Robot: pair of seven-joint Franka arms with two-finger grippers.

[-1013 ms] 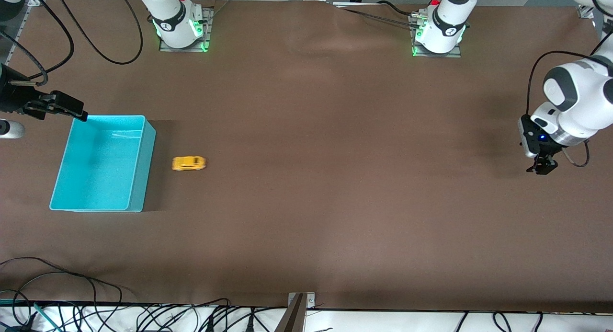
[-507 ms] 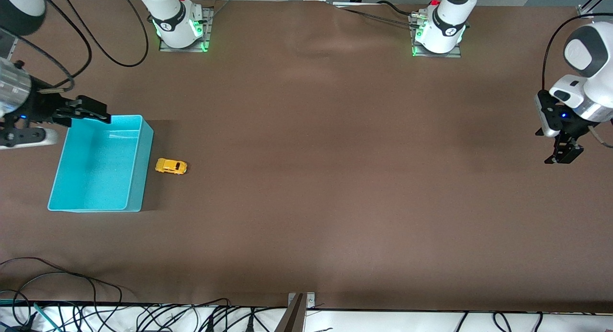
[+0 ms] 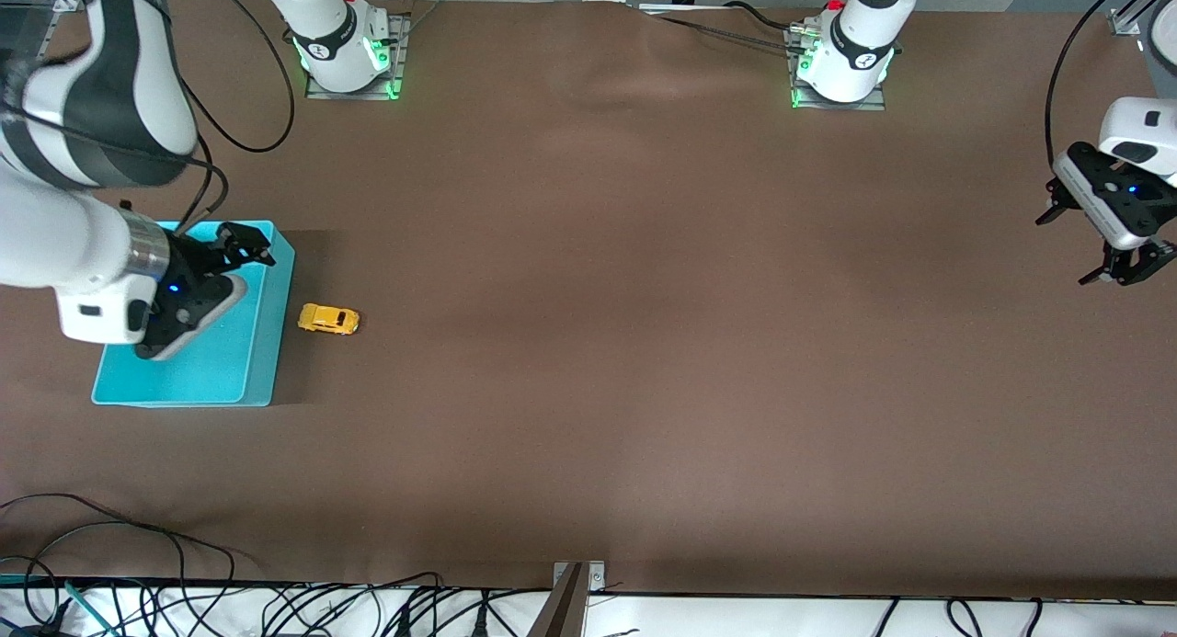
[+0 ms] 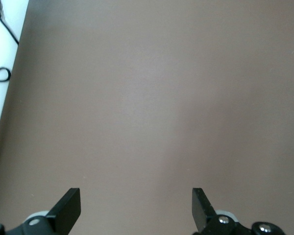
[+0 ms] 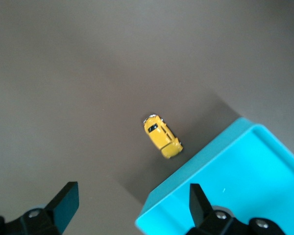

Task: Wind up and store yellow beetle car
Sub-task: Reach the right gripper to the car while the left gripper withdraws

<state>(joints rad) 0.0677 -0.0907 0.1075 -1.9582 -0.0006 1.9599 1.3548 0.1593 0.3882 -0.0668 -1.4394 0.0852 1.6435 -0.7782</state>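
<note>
Toward the right arm's end of the brown tabletop [image 3: 644, 343], at about nine o'clock in the front view, one tiny yellow-orange beetle-shaped toy car [image 3: 328, 319] is standing on its wheels. It is sitting on the bare surface just beside one open turquoise plastic bin [image 3: 274, 343], a narrow strip of brown showing between the two. The car is lying outside the bin, next to the wall that is facing the left arm's end. In the right wrist view the car [image 5: 162, 136] is appearing close to the middle of the bin's long wall, its dark windows facing upward.

Two arms are working at this tabletop, each carrying one claw. The right arm is looping out from its base at eleven o'clock and coming back in over the bin, its white forearm lying nearly level and its wrist pointing toward two o'clock. The right claw [image 3: 246, 246] is hovering over the bin's rim, at the corner farther from the front camera and closest to the car. Its two black fingers [image 5: 63, 201] are standing spread wide, released and gripping nothing.

The left arm is rising and drawing back at three o'clock, folded near the tabletop's edge. The left claw [image 3: 1062, 251] is hanging over bare brown surface, well apart from car and bin, its fingers [image 4: 71, 205] likewise released and carrying nothing.
</note>
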